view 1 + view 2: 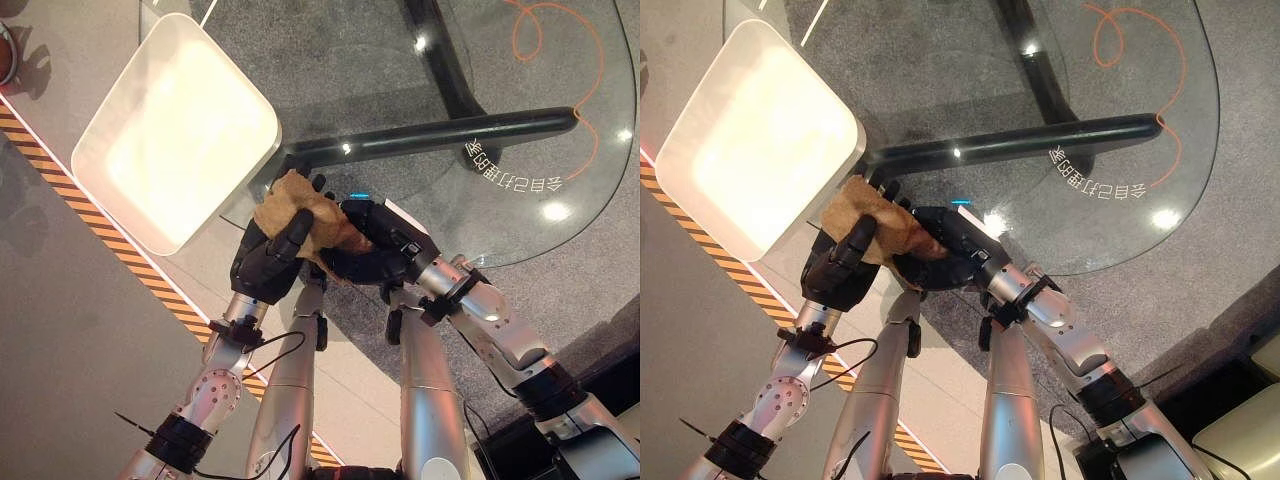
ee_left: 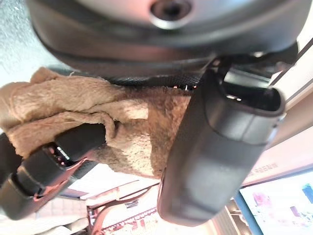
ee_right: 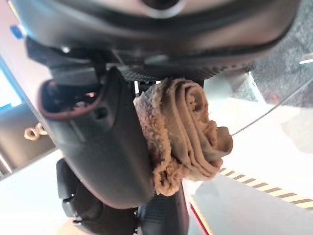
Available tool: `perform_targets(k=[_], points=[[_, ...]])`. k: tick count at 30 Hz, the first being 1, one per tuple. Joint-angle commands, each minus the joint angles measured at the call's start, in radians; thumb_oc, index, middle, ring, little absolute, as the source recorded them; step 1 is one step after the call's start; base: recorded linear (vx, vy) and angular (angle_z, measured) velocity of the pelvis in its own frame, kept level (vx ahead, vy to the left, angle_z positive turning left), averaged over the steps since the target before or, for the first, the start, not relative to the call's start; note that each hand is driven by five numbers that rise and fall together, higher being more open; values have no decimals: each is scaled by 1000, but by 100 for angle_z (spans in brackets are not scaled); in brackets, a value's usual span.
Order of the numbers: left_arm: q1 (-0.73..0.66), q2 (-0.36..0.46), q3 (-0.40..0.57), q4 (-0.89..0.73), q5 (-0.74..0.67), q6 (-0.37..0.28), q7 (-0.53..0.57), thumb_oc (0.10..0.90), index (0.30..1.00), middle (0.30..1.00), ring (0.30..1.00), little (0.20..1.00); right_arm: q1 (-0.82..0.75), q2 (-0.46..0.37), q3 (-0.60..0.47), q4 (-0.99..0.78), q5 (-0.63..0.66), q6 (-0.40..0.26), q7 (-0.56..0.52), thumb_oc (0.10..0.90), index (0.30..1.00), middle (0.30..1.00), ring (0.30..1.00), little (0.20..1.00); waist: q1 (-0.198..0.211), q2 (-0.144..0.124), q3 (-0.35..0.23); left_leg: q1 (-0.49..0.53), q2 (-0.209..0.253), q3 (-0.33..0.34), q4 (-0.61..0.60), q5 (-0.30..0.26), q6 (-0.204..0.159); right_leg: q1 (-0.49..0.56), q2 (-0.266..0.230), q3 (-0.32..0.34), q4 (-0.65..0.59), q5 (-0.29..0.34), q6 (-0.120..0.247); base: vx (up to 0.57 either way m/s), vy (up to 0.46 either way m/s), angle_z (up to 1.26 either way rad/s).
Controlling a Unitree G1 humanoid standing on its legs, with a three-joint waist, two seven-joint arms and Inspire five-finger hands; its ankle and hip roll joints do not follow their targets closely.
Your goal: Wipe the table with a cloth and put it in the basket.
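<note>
Brown cloth (image 1: 300,215) gripped by right hand (image 1: 375,245), fingers curled round it; left hand open around it. White basket (image 1: 120,190) lies just beside, on the left hand's side; that hand is judged nearer.

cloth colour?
Tan-brown, fuzzy terry cloth, plain with no pattern. Best seen in the left wrist view, where the left hand is open around it.

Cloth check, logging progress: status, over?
Right hand shut on brown cloth, left hand still open around it. Held at glass table edge, beside white basket. Path clear.

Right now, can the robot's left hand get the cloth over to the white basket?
Probably yes: the left hand is open around the cloth beside the basket, but the right hand holds it.
</note>
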Motion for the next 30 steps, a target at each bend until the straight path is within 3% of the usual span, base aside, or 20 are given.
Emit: perform_targets(k=[1, 7, 8, 9, 10, 26, 28, 30], points=[[-29, 7, -34, -219, 116, -18, -1, 800, 900, 900, 900, 900, -35, 35, 90, -232, -32, -129, -7, 100, 300, 300, 300, 200, 2, 1, -21, -2, -66, 35, 83, -68, 75, 21, 64, 43, -200, 185, 20, 0, 0, 0], [-27, 5, -52, -215, 191, 9, 43, 800, 900, 900, 900, 900, -54, 45, 101, -250, -52, -108, -32, 100, 300, 300, 300, 200, 2, 7, -21, 2, -69, 37, 80, -68, 77, 24, 64, 46, -203, 185, 19, 0, 0, 0], [-26, 8, -54, -213, 188, 5, 47, 402, 559, 559, 559, 502, -55, 42, 105, -256, -50, -99, -34, 100, 300, 300, 300, 200, 3, 8, -21, 2, -70, 37, 79, -66, 76, 25, 64, 46, -204, 186, 19, 0, 0, 0], [-24, 8, -56, -210, 191, -3, 53, 350, 514, 514, 514, 450, -55, 39, 108, -255, -51, -98, -37, 100, 300, 300, 300, 200, 4, 9, -21, 2, -70, 37, 79, -66, 77, 24, 63, 46, -204, 186, 20, 0, 0, 0], [-23, 9, -56, -209, 193, -7, 55, 100, 300, 300, 300, 200, -56, 39, 109, -254, -51, -96, -37, 100, 300, 300, 300, 200, 4, 9, -21, 2, -69, 37, 78, -66, 77, 25, 63, 45, -204, 186, 20, 0, 0, 0], [-13, -5, -51, -208, 155, -39, 29, 100, 300, 300, 300, 200, -47, 54, 106, -231, -42, -63, -115, 100, 300, 300, 300, 200, 11, 3, -21, 3, -67, 42, 75, -67, 77, 27, 58, 34, -207, 189, 22, 0, 0, 0], [-9, -11, -48, -212, 152, -46, 25, 100, 300, 300, 300, 200, -33, 60, 97, -226, -37, -59, -141, 800, 900, 900, 900, 900, 9, 0, -21, 5, -66, 44, 73, -67, 78, 28, 60, 33, -207, 189, 21, 0, 0, 0], [-6, -14, -46, -211, 150, -48, 22, 100, 300, 300, 300, 200, -26, 62, 93, -226, -40, -57, -151, 800, 900, 900, 900, 900, 8, -1, -21, 6, -65, 45, 72, -68, 78, 28, 60, 33, -207, 189, 22, 0, 0, 0]])
